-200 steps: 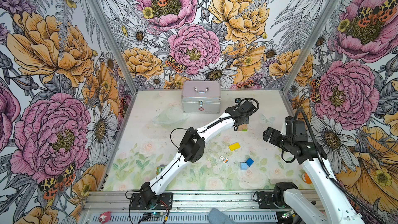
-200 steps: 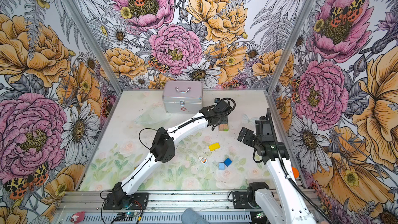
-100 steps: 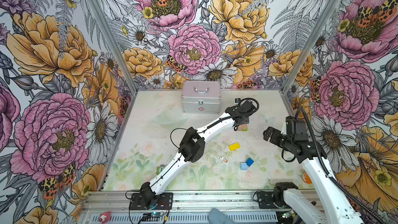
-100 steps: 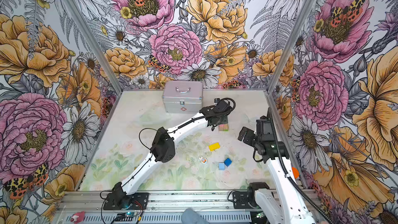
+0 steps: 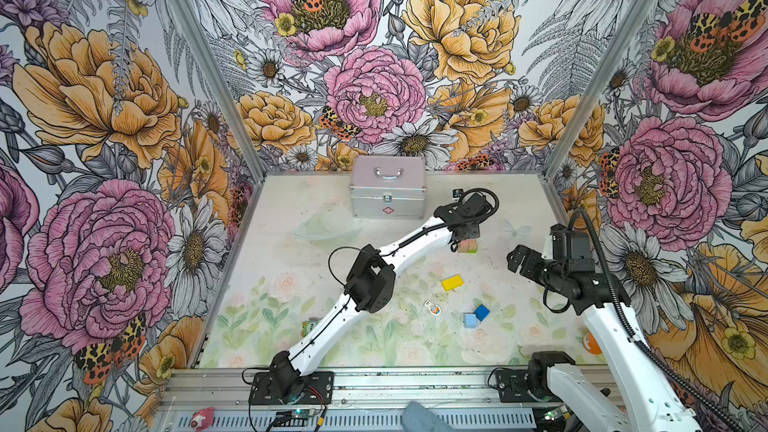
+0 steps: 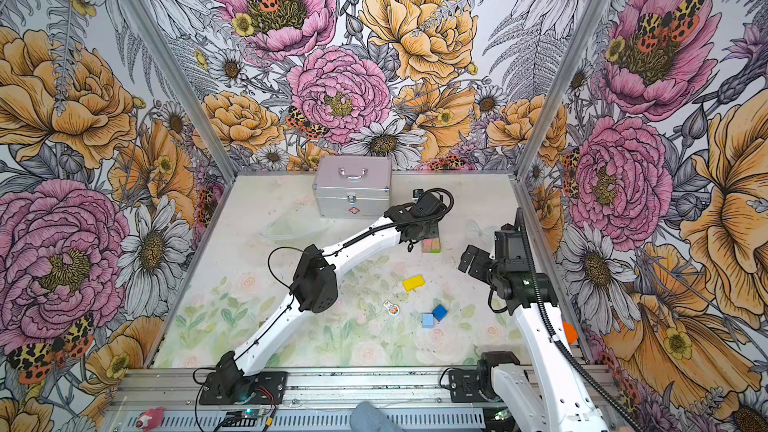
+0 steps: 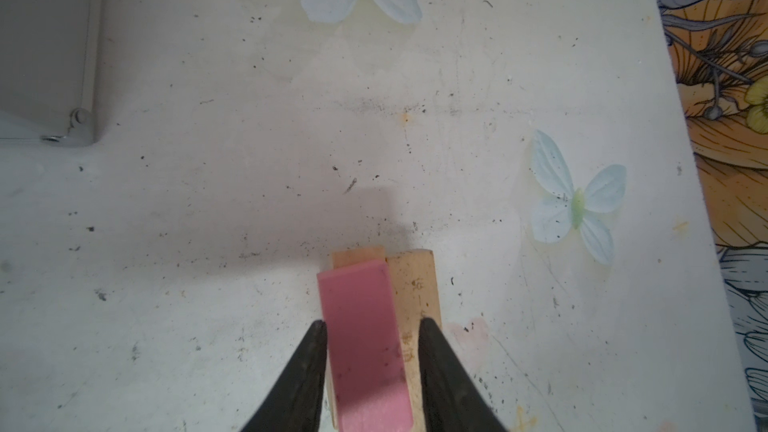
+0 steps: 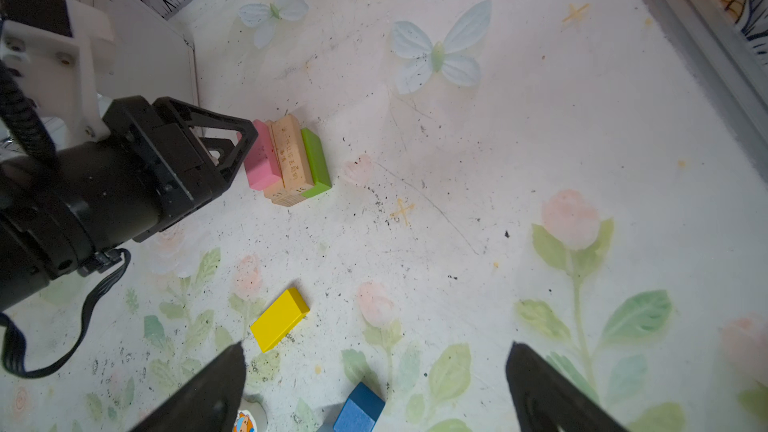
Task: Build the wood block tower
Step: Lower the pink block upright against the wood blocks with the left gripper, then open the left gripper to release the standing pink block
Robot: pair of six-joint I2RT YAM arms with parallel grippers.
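Between the fingers of my left gripper (image 7: 372, 321) lies the pink block (image 8: 259, 160), resting on the tan blocks (image 8: 291, 155) that form the low start of the tower (image 6: 431, 245). A green block (image 8: 316, 160) touches the tan ones on the side away from that gripper. The jaws stand just wider than the pink block. 1 finger is against its side, and a strip of tan shows between the block and the other finger, so I judge it loosened, not clamped.

My worry is that touching finger. If I lift or widen unevenly, it could drag the pink block, which already sits slightly skewed, off the tan layer and onto the worktop (image 7: 249, 118). A sideways pull-out could also knock the green block away.

My right gripper (image 8: 376, 347) hangs wide open and empty. The dark blue block (image 8: 357, 409) is just below it, the yellow block (image 8: 280, 320) is near 1 fingertip, and the tower is well beyond. Coming down blind, it could scatter those loose pieces.

The only container is the silver case (image 5: 388, 197), behind the left gripper. Its lid is shut, so its contents are hidden.
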